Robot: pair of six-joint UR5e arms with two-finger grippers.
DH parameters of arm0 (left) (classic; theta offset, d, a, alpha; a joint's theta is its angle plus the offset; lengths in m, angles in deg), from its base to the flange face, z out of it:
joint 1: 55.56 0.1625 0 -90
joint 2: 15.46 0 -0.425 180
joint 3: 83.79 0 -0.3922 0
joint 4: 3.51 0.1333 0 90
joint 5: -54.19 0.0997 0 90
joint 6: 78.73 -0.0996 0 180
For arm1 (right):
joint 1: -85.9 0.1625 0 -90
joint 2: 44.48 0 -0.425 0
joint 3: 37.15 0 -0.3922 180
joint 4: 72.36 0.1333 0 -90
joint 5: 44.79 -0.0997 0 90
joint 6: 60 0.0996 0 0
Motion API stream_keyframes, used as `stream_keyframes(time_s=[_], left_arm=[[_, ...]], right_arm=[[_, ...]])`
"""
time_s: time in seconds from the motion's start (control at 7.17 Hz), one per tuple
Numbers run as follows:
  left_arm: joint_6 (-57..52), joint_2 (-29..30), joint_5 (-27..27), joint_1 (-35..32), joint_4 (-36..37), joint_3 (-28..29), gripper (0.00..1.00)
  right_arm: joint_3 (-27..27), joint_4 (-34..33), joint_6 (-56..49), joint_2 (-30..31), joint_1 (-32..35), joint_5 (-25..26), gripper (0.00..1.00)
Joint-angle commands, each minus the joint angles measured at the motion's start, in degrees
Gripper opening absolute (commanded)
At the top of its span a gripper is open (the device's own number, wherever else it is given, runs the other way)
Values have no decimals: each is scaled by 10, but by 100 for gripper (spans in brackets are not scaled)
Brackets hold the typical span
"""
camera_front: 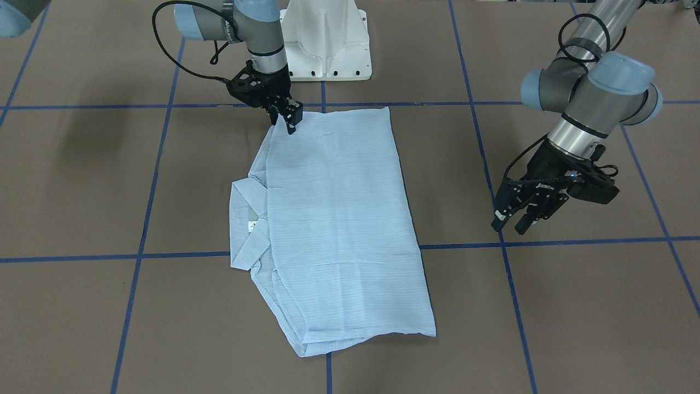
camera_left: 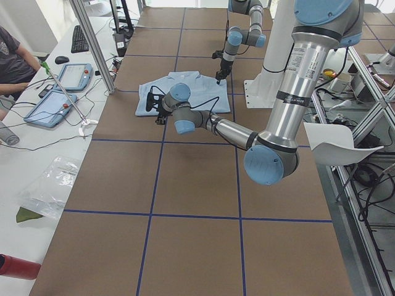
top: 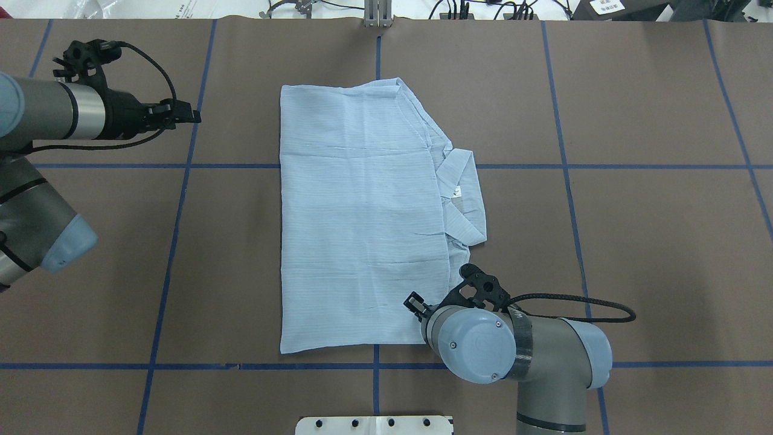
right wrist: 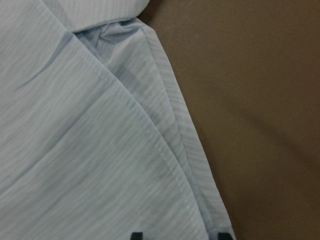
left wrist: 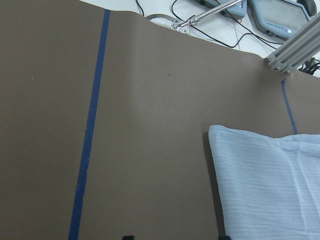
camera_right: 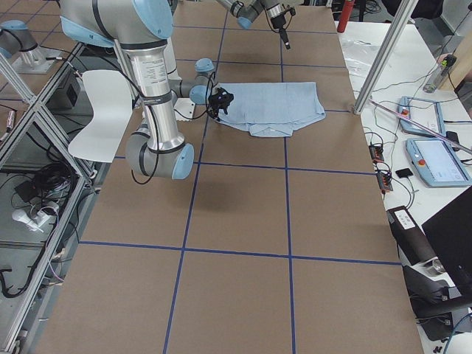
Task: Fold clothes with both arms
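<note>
Nearest the robot, the white pedestal base (top: 374,425) is standing at the edge of the brown paper-covered surface (top: 634,241), which is crossed by blue tape lines (top: 181,241). Just beyond it, the silver-grey right arm with light blue joint caps (top: 543,356) is reaching in, and its black two-finger right pincer (camera_front: 283,121) is pointing down over the near right corner of the thin pale blue striped shirt (top: 356,229). Its fingers are standing apart, with the stitched hem of that corner running between the tips in the right wrist view; whether the tips are touching the cloth I cannot tell.

The shirt is lying flat in the middle of the surface, folded into a long rectangle running away from the robot and straddling the centre tape line. Its pointed collar (top: 462,187) is sticking out along the right side.

Farther out, the silver-grey left arm (top: 60,115) is holding the black left pincer (camera_front: 511,224) over bare surface, well apart from the shirt and to the left of its far left corner. Its fingers are also standing apart, gripping nothing.

At the far edge a silver aluminium post (top: 378,15) is rising.
</note>
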Motion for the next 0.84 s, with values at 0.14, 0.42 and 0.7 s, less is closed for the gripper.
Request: stream_keyframes(time_s=[0.14,0.42,0.7], left_arm=[[0,0,0,-1,0,-4,64],[0,1,0,0,12,-9,64],[10,1,-1,1,60,-44,65]], right_arm=[[-1,-2,0,-1,0,-3,0],[-5,-7,-1,-2,0,-3,0],[-17,-16,0,-2,0,-4,0]])
